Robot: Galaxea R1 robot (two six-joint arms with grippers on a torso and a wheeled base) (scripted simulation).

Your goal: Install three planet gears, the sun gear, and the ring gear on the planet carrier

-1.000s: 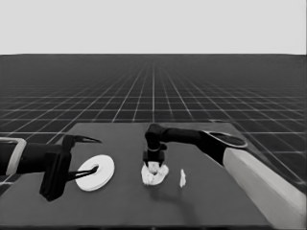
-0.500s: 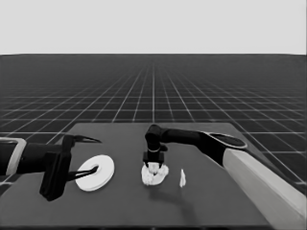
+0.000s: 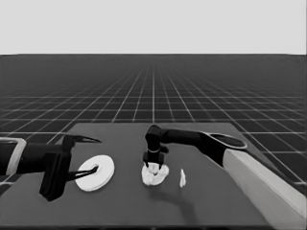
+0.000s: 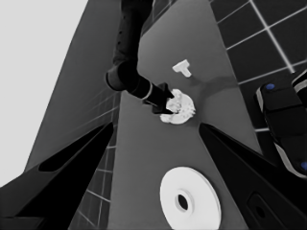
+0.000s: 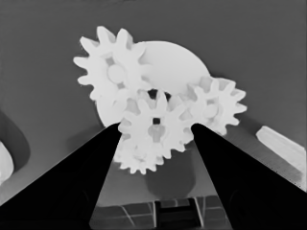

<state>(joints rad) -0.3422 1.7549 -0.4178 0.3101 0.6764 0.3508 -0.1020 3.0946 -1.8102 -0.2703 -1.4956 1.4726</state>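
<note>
Three gears (image 5: 156, 127) are sitting on the smaller round part (image 5: 172, 67); I'm pinching the third in my right pincer (image 5: 156, 125). I'm judging the larger round part (image 3: 96, 172) is remaining.

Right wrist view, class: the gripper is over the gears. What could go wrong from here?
1. The right gripper brackets one small white toothed gear whose teeth overlap its neighbours; unmeshed, it may jam or tilt.
2. Pulling away could drag it off the smaller white round part.
</note>
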